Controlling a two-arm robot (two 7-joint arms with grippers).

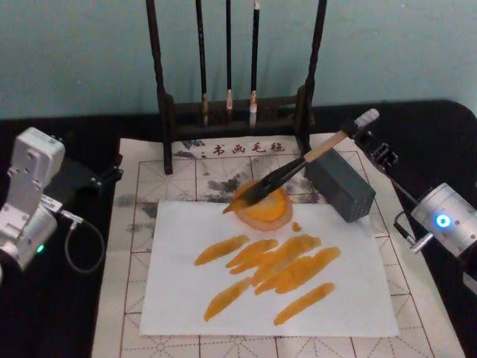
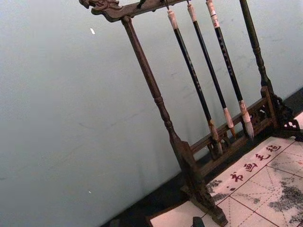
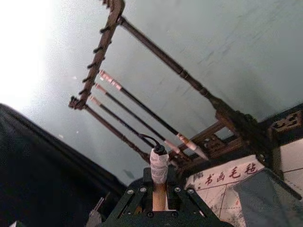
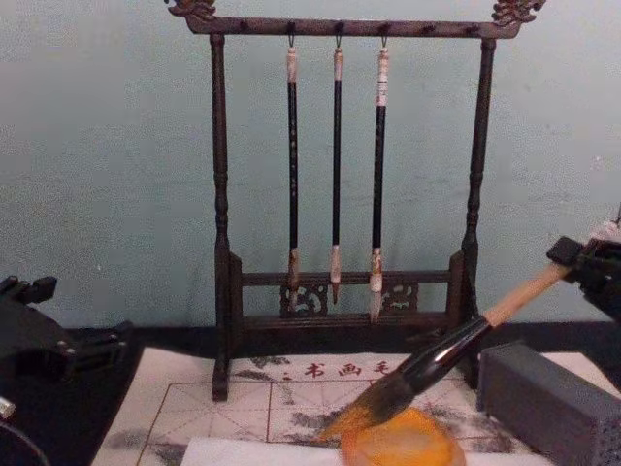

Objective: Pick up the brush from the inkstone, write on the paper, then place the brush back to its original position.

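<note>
The brush [image 1: 298,168] slants down from its white end cap to its bristle tip, which is just past the left rim of the orange inkstone [image 1: 270,212] at the paper's far edge. My right gripper [image 1: 367,133] is shut on the pale handle just below the cap; the handle [image 3: 159,165] stands between its fingers. From the chest, the brush [image 4: 456,349] tilts down from the right gripper [image 4: 582,264] to the inkstone [image 4: 403,442]. Several orange strokes cross the white paper [image 1: 179,298]. My left gripper [image 1: 93,179] is parked at the mat's left edge.
A grey block [image 1: 339,186] stands just right of the inkstone, under the brush handle. A dark wooden stand [image 1: 168,112] with three thin hanging brushes [image 1: 229,52] is at the back. The ink-stained mat [image 1: 127,313] with red grid lines lies under the paper.
</note>
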